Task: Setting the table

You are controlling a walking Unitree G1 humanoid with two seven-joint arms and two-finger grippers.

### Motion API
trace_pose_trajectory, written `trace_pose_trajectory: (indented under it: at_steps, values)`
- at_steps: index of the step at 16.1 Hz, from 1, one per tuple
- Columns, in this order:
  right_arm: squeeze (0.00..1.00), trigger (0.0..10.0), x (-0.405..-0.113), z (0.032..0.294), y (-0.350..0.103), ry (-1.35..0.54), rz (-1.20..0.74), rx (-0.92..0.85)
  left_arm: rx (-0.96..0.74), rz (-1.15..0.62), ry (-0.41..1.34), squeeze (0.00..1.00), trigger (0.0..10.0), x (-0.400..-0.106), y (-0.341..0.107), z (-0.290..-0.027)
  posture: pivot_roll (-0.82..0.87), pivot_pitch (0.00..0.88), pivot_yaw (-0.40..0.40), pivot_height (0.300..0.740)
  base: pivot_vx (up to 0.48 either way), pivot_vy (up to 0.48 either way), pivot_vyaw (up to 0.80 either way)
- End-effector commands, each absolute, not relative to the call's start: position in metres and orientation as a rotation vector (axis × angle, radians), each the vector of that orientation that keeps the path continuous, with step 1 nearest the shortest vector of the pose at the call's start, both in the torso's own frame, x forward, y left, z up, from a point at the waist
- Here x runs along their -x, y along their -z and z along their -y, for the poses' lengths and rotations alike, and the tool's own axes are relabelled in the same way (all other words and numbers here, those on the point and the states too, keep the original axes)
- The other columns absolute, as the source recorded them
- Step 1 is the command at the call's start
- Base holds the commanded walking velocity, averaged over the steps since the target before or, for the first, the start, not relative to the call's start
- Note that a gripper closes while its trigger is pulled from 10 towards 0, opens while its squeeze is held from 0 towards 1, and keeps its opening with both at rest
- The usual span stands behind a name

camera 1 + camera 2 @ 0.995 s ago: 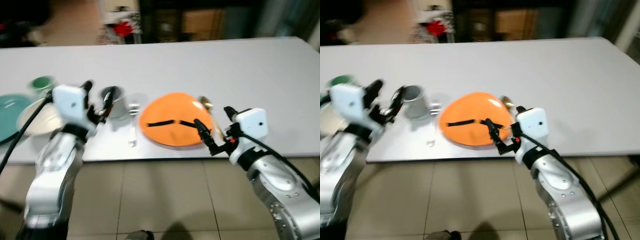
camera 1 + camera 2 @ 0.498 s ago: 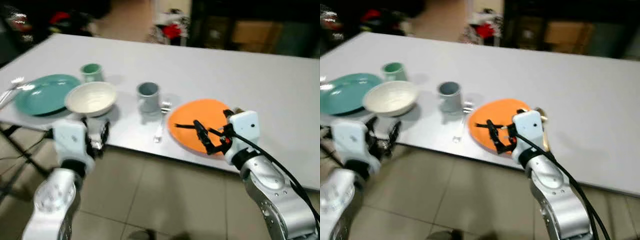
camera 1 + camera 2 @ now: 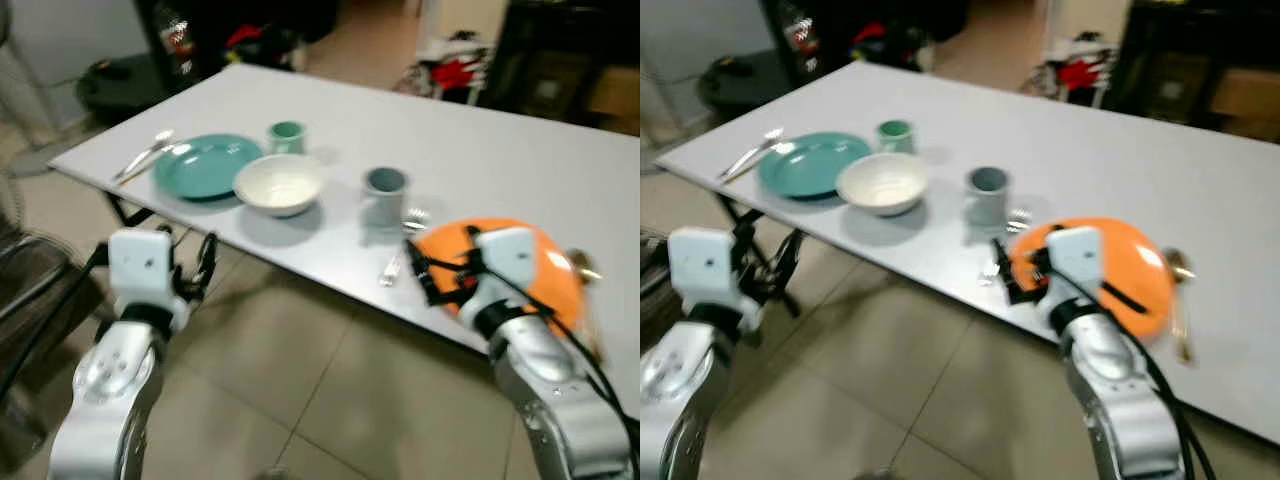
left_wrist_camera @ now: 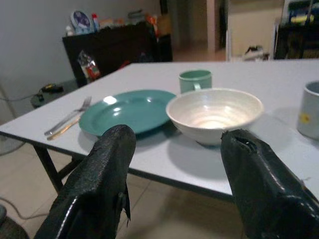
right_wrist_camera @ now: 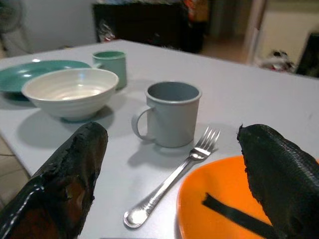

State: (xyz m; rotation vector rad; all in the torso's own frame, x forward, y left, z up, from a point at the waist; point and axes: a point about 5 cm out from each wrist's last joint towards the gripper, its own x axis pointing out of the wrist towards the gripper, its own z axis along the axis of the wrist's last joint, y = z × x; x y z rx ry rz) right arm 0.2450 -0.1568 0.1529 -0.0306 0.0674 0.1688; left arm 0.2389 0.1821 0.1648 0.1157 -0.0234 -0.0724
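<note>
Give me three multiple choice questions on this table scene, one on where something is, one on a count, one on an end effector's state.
1. Where does the silver fork lie?
A. between the grey metal mug and the round orange plate
B. inside the white ceramic bowl
C. on the floor

2. How many cups stand on the white table?
A. one
B. two
C. four

3. How is the right end effector?
A. shut on the fork
B. open, holding nothing
C. shut on the mug

Answers: 1 A, it lies beside the mug at the plate's edge. 2 B, grey mug and small green cup. 3 B, its fingers stand wide apart.
</note>
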Motion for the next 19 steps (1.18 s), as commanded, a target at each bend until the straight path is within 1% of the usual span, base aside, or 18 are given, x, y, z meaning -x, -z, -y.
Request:
trace_pose_trajectory:
  at_steps: [1,3,4,6,10,13,19]
  values:
    - [0.0,10.0,-0.245,0.157,-0.149,-0.146,-0.092,0.009,-0.128,-0.014,0.064,0.0,10.0,-0.239,-0.158,-0.187,-0.01,0.0,0.05,0.74,0.0,0.356,0.8]
    - [0.0,10.0,-0.246,0.162,-0.146,-0.09,-0.105,0.046,-0.125,-0.021,0.065,0.0,10.0,-0.24,-0.158,-0.185,-0.02,0.0,0.063,0.74,0.0,0.379,0.0]
    - [0.0,10.0,-0.247,0.166,-0.144,-0.052,-0.131,0.078,-0.127,-0.019,0.076,0.0,10.0,-0.239,-0.159,-0.184,-0.02,0.0,0.057,0.74,0.0,0.382,0.0]
    - [0.0,10.0,-0.249,0.167,-0.145,-0.027,-0.108,0.095,-0.127,-0.026,0.06,0.0,10.0,-0.239,-0.157,-0.187,-0.01,0.0,0.052,0.74,0.0,0.381,0.0]
    - [0.0,10.0,-0.25,0.157,-0.149,-0.104,-0.095,0.064,-0.123,-0.015,0.063,0.0,10.0,-0.24,-0.16,-0.185,0.0,0.0,0.048,0.74,0.0,0.388,0.0]
    - [0.0,10.0,-0.248,0.151,-0.146,-0.159,-0.105,0.056,-0.131,-0.026,0.052,0.0,10.0,-0.236,-0.158,-0.188,0.01,0.0,0.044,0.74,0.0,0.39,0.0]
    - [0.0,10.0,-0.249,0.144,-0.149,-0.223,-0.091,0.032,-0.141,-0.026,0.043,0.0,10.0,-0.233,-0.16,-0.191,0.03,0.0,0.028,0.74,0.0,0.391,0.8]
